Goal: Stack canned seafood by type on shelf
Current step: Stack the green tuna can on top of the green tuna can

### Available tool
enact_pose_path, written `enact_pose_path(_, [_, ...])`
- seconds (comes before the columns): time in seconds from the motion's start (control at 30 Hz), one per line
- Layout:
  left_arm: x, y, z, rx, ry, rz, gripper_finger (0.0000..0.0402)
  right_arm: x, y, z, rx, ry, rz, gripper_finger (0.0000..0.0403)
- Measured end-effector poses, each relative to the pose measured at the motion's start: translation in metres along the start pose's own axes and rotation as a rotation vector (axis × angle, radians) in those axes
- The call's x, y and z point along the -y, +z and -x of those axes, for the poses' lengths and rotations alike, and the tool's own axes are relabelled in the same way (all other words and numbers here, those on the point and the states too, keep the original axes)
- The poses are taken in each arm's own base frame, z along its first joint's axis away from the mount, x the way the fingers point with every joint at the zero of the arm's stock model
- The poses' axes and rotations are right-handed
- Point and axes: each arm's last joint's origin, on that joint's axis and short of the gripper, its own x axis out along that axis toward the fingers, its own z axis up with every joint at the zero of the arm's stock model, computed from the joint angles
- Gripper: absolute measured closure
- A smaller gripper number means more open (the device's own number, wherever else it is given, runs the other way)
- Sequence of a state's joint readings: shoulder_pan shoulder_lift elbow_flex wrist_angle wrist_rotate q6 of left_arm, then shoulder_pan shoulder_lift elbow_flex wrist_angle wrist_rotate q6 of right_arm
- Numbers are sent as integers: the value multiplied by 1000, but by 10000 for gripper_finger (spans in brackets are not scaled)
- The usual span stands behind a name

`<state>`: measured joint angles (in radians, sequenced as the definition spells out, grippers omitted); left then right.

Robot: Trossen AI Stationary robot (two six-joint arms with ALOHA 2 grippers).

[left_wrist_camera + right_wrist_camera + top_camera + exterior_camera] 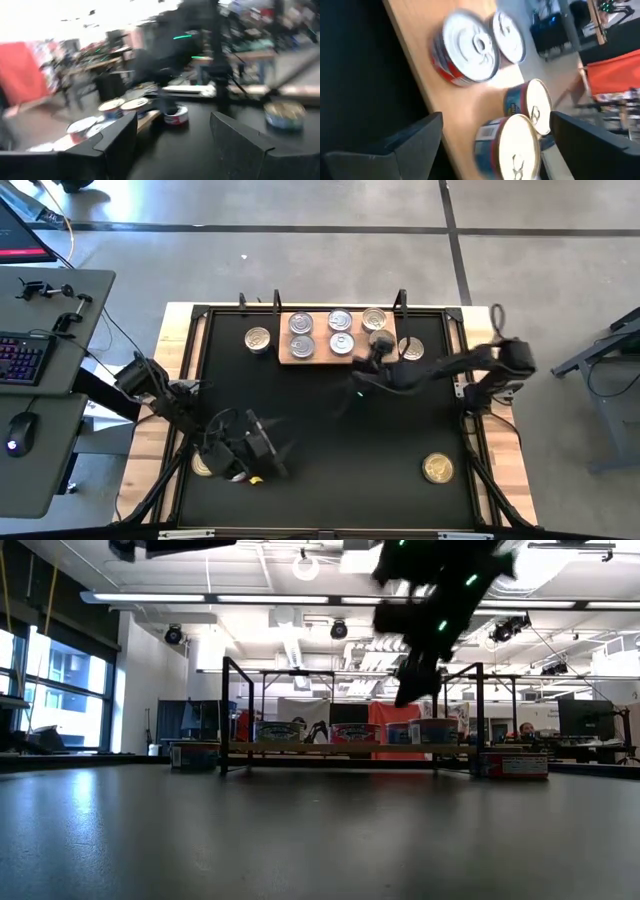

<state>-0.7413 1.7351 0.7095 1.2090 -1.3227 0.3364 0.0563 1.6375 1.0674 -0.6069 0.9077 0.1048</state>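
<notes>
Six tins (340,321) on shelf (288,358), four off it.

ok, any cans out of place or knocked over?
None tipped. Four cans sit off the shelf on the black mat: gold-lidded cans at and, and one by the left gripper at.

both arms are dark, near-black, built of slim jointed segments with rounded housings. the left arm (165,395) carries pale patches and a small yellow spot near its wrist. the right arm (450,367) shows small green lights in the low view. wrist views show broad, matte black, angular fingers (117,137).
</notes>
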Motion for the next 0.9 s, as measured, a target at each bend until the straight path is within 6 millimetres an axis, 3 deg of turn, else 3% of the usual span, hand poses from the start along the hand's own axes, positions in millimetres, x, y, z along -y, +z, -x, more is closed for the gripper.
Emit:
enact_pose_path(0.17, [-11,14,-2,-33,158,99,160,-18,-33,52,226,234,-147,51])
enact_pose_path(0.3, [-34,37,-11,-63,285,164,181,-43,-62,82,410,631,-126,51])
enact_pose_path(0.4, [-48,52,-17,-69,320,162,211,-57,-75,95,570,850,-153,51])
enact_pose_path(0.53, [-63,66,-24,-62,334,129,255,-65,-91,96,687,925,-196,51])
enact_pose_path(0.6, [-60,58,-28,17,203,133,276,-65,-94,95,724,926,-204,51])
enact_pose_path(0.7, [-43,35,-39,87,-349,207,303,-65,-97,90,726,906,-179,51])
enact_pose_path(0.77, [-35,24,-50,26,-570,292,317,-64,-97,87,713,887,-158,51])
enact_pose_path(0.8, [-33,18,-55,-17,-565,320,323,-64,-97,84,706,877,-149,51])
enact_pose_path(0.9, [-37,-2,-68,-180,-302,297,340,-61,-96,75,681,836,-126,51])
